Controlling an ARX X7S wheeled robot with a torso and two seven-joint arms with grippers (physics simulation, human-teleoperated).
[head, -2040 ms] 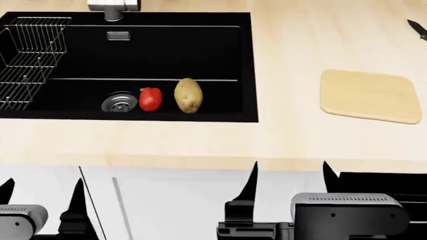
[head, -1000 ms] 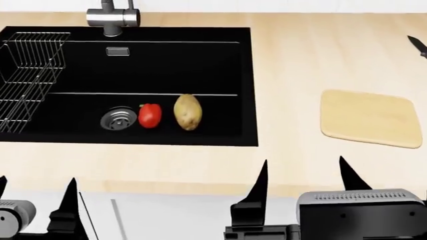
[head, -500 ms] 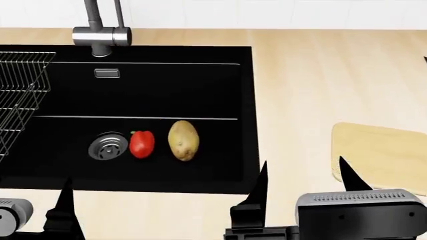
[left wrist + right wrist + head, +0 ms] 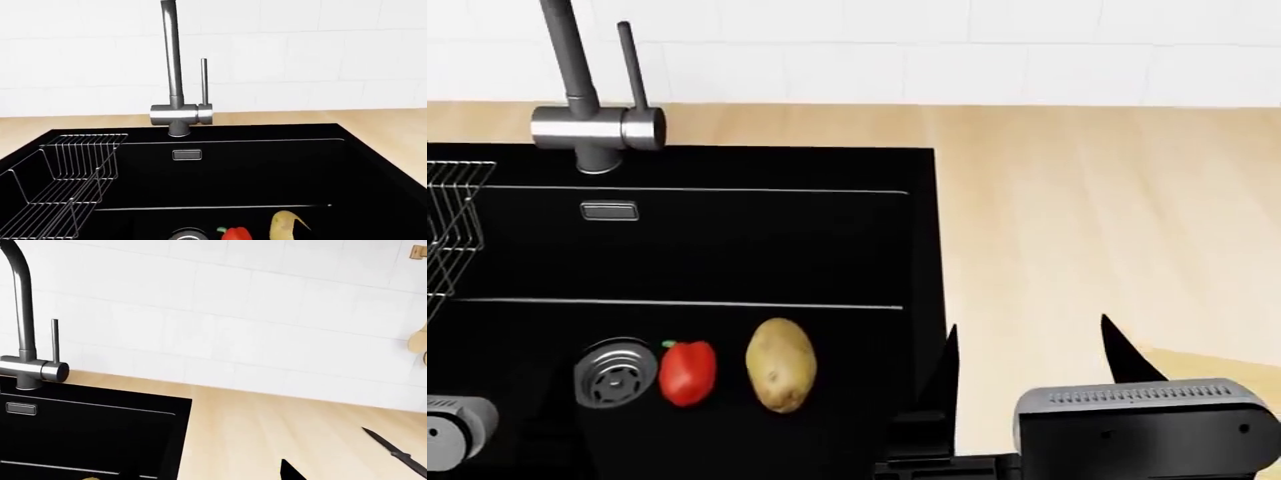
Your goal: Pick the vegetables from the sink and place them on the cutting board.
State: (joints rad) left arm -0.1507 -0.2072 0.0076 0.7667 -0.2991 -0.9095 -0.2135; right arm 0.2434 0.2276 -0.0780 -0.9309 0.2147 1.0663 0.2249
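A pale wooden surface [image 4: 1068, 220] runs beneath a white tiled wall [image 4: 267, 315], carrying the large matte black sink [image 4: 928, 250] that fills most of the head view. A grey faucet [image 4: 587, 125] rises at the sink's far rim, above a small steel overflow plate [image 4: 609, 211] on the back wall of the basin. A wire rack [image 4: 67, 175] hangs along the sink's left side. On the basin floor, the tan speckled potato [image 4: 781, 365] lies just right of the red bell pepper [image 4: 687, 372], which sits just beside the round steel drain [image 4: 614, 373]; all three form a row near the front of the basin. Only a corner of the light-wood cutting board [image 4: 1214, 365] shows at the head view's right edge, well apart from the vegetables. The right gripper [image 4: 1028, 365] hovers low over the sink's right rim with its two dark fingers spread and nothing between them. Of the left gripper [image 4: 454, 430] only part of the grey body is seen; whether it is released or clenched cannot be told. A dark knife [image 4: 397, 452] lies on the surface far to the right.
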